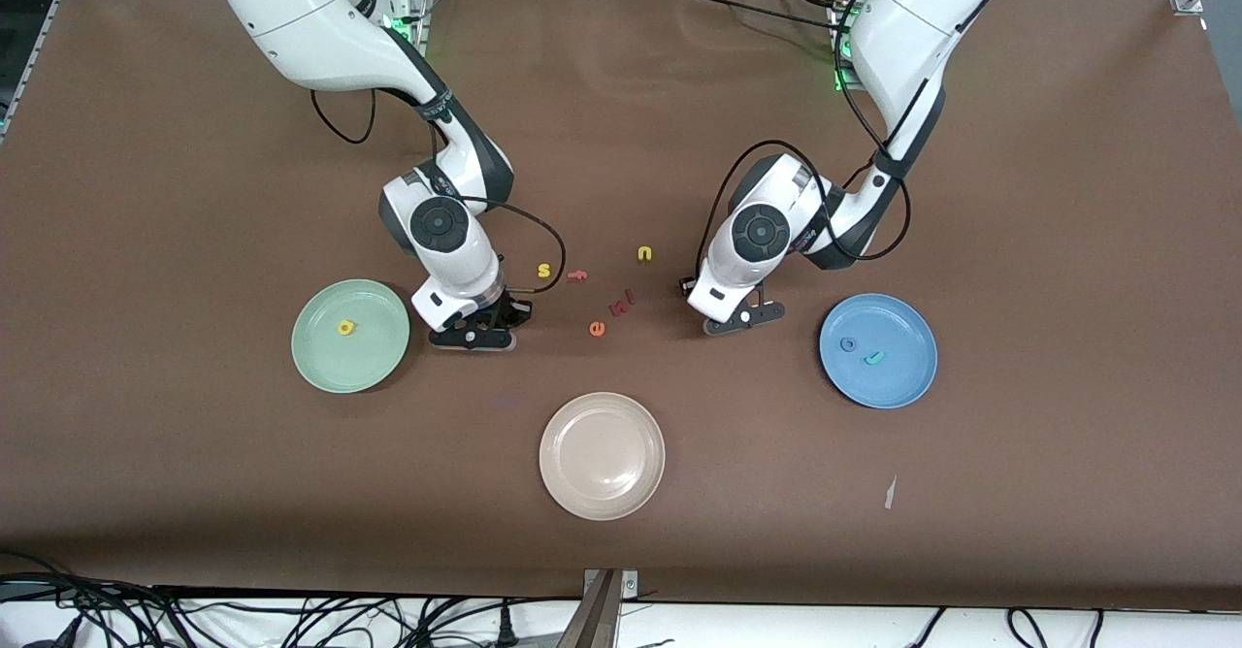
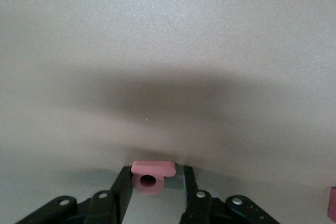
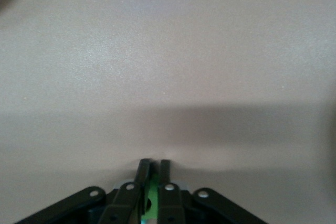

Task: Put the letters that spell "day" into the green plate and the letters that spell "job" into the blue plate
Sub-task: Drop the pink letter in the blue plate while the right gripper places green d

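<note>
Left gripper [image 2: 152, 182] sits low on the brown worktop [image 1: 1019, 192] beside the round medium-blue plate [image 1: 902, 386], jaws closing on the small salmon-red "b" [image 2: 151, 176], prob. bound for that plate, where the blue ring "o" [image 1: 848, 344] and teal "j" [image 1: 875, 358] lie.

Right gripper [image 3: 152, 174], beside the round pale mint-green plate [image 1: 320, 357] holding the yellow "a" [image 1: 345, 328], has jaws pressed on a thin green letter [image 3: 151, 195], likely the "d". Teal-blue "y" not visible.
</note>
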You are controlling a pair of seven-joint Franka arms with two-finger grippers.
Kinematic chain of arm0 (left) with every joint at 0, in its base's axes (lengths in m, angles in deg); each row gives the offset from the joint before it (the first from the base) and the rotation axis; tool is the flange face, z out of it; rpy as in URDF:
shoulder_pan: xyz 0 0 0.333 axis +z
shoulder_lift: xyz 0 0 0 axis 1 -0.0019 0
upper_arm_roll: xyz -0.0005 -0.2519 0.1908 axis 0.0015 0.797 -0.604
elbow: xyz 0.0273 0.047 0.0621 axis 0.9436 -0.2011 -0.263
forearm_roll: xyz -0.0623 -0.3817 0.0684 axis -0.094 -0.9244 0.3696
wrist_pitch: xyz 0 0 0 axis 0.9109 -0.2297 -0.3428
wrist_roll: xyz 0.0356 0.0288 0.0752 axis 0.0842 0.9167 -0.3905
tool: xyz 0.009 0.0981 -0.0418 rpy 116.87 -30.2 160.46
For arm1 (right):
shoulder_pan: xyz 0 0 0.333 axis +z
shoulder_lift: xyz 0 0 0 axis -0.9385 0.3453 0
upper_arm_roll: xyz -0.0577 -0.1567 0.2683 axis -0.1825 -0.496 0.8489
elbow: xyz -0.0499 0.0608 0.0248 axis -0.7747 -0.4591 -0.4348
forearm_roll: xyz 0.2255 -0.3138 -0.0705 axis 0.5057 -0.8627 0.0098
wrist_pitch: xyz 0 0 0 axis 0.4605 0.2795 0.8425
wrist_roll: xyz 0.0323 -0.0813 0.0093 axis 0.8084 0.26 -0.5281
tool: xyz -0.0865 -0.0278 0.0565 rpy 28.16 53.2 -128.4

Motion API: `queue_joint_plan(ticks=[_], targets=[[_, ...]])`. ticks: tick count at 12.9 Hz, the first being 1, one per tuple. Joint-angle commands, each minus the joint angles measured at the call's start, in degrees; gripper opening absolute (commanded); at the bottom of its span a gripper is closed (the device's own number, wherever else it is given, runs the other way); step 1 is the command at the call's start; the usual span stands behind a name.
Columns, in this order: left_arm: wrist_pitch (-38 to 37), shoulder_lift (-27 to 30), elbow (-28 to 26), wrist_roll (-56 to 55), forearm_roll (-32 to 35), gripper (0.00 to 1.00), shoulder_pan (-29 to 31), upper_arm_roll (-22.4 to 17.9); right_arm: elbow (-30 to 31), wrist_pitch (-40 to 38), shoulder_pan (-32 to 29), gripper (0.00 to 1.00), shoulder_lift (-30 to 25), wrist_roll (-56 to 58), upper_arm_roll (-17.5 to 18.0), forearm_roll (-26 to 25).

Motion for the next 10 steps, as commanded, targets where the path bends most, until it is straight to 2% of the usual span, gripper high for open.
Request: queue_joint_plan(ticks=[1, 2, 3, 5, 7, 10], targets=[[1.36, -0.20, -0.56, -0.27, 1.65, 0.19, 0.44, -0.37, 0.19, 0.84, 0.29, 0.00, 0.87, -0.04, -0.10, -0.80], [1.36, -0.03, -0.56, 0.08, 1.65, 0.11, 0.44, -0.46, 0.19, 0.66, 0.21, 0.00, 0.61, 0.83, -0.28, -0.71], [1.10, 0.32, -0.56, 0.34, 1.65, 0.10, 0.44, -0.89, 0.10, 0.49, 0.21, 0.00, 0.43, 1.10, -0.54, -0.71], [0.57, 1.46, -0.48, 0.43, 1.74, 0.09, 0.53, -1.42, 0.01, -0.65, -0.05, 0.00, -1.14, 2.32, -0.63, -0.71], [-2.75, 3.30, -0.04, 3.05, 1.74, 0.09, 1.58, -2.30, -0.16, -6.95, -1.80, 0.00, -4.74, 7.06, -0.72, 0.86], [-3.48, 3.75, 0.14, 5.88, 1.74, 0.07, 2.73, -2.30, 0.27, -13.65, -4.96, 0.00, -10.01, 15.92, -0.72, 2.28]])
